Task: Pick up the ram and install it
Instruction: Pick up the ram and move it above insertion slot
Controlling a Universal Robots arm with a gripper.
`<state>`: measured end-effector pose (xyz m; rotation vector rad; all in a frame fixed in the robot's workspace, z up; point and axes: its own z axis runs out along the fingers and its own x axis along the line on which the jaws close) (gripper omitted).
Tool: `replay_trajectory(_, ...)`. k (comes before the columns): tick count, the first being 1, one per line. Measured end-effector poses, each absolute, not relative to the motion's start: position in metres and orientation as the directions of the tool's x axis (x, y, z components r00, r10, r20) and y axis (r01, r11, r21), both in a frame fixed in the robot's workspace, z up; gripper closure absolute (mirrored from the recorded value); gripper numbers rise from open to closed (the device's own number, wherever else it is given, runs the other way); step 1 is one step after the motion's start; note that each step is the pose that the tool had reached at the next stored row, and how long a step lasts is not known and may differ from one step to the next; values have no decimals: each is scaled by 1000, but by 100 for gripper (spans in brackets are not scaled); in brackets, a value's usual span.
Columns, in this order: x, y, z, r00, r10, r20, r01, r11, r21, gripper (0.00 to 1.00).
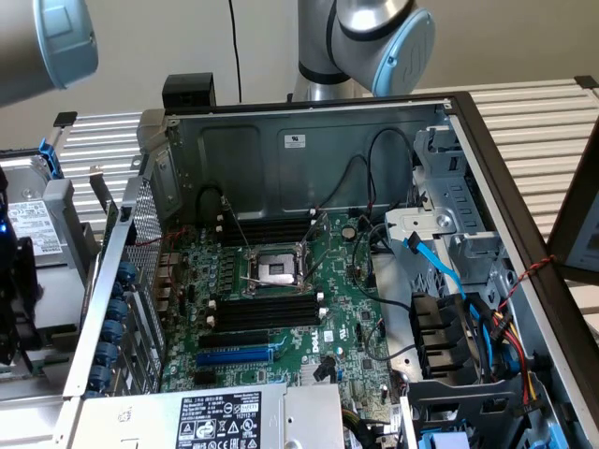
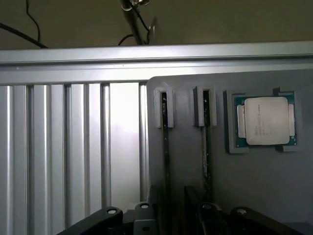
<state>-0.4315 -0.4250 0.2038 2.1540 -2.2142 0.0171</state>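
Note:
Two ram sticks stand on edge in a grey holder point(image 2: 254, 186), seen in the wrist view: one ram point(image 2: 167, 147) and a second ram point(image 2: 207, 147) beside it, each with its far end in a grey clip. My gripper point(image 2: 169, 198) hangs over the near end of the first stick. It is open, one dark finger point(image 2: 152, 203) on either side of the stick and a gap still showing on one side. In the exterior view, the motherboard point(image 1: 281, 346) lies in the open computer case, with bare black memory slots point(image 1: 267, 311) beside the processor socket point(image 1: 273, 271).
A processor chip point(image 2: 264, 120) rests in a nest of the same holder. Ribbed aluminium table point(image 2: 58, 156) lies beside the holder. In the case, cables point(image 1: 440, 267), a drive cage point(image 1: 459, 346) and a power supply point(image 1: 225, 421) crowd the board. An arm link point(image 1: 47, 42) passes at the exterior view's upper left.

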Motion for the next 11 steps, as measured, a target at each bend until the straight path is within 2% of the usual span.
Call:
replay_trajectory(10, -432, -425, 200, -26, -999, 46, -999, 27, 29, 65)
replay_trajectory(11, -432, -425, 200, -26, -999, 46, -999, 27, 29, 67)
